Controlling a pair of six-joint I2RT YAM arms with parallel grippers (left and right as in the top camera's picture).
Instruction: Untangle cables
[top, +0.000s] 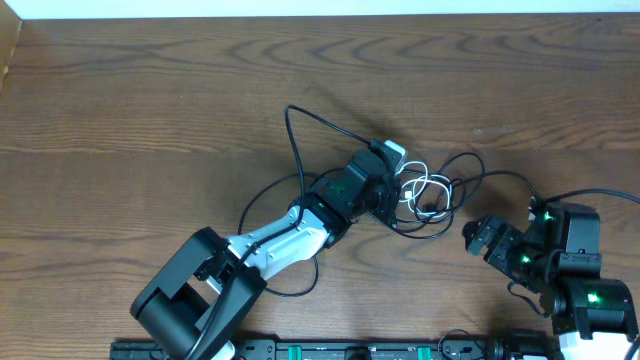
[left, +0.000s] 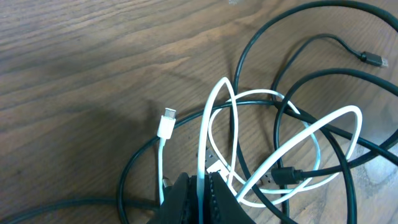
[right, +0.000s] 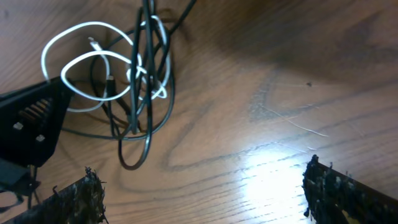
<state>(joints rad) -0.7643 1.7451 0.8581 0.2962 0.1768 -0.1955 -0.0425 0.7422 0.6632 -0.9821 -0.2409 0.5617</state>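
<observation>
On the dark wooden surface (top: 150, 100), a loop of the thin, flexible black cords (right: 135, 121) swings out farthest left, beside the left arm. The left claw (left: 199, 196) reaches in from that side. Its jaws are pressed together on a strand of the thin, flexible white cord (left: 200, 163), which rises straight out from between the fingertips. Near that grip, the cord's small white plug (left: 166, 123) lies free on the wood.

Right of the claw, near the middle of the surface, the cables sit in one tangle. The white cord's coils are bunched there, with black cords crossing over and through them. One small black plug (left: 285, 176) rests among the white loops, and another black plug end (left: 373, 59) lies out at the tangle's edge. A black arc bulges further right.

The right claw (top: 478, 238) hangs over bare wood just beside that arc, its jaws spread wide and holding nothing.
</observation>
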